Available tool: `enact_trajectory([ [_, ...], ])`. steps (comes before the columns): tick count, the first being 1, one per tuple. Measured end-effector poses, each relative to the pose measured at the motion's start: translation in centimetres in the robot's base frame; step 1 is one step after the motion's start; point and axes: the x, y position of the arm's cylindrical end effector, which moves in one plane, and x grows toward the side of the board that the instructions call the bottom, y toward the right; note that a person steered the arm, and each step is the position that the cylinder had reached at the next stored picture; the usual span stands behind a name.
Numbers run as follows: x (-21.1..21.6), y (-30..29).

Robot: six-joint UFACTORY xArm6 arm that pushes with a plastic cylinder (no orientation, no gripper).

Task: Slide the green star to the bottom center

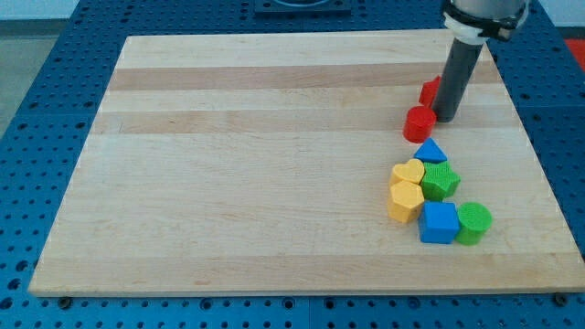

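The green star (441,181) lies at the view's right, in a tight cluster of blocks on the wooden board (256,164). It touches a yellow heart (408,172) on its left, a blue triangle (431,152) above it and a blue cube (439,222) below it. My tip (447,118) is above the cluster, right next to a red cylinder (420,122) and in front of a red block (429,91) that the rod partly hides. The tip is apart from the green star, with the blue triangle between them.
A yellow hexagon (405,201) sits below the yellow heart. A green cylinder (473,222) stands right of the blue cube. The board's right edge runs close to the cluster. A blue perforated table (46,110) surrounds the board.
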Motion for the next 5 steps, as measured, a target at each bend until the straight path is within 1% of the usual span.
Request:
enact_trajectory([
  [5,-7.8,-0.7],
])
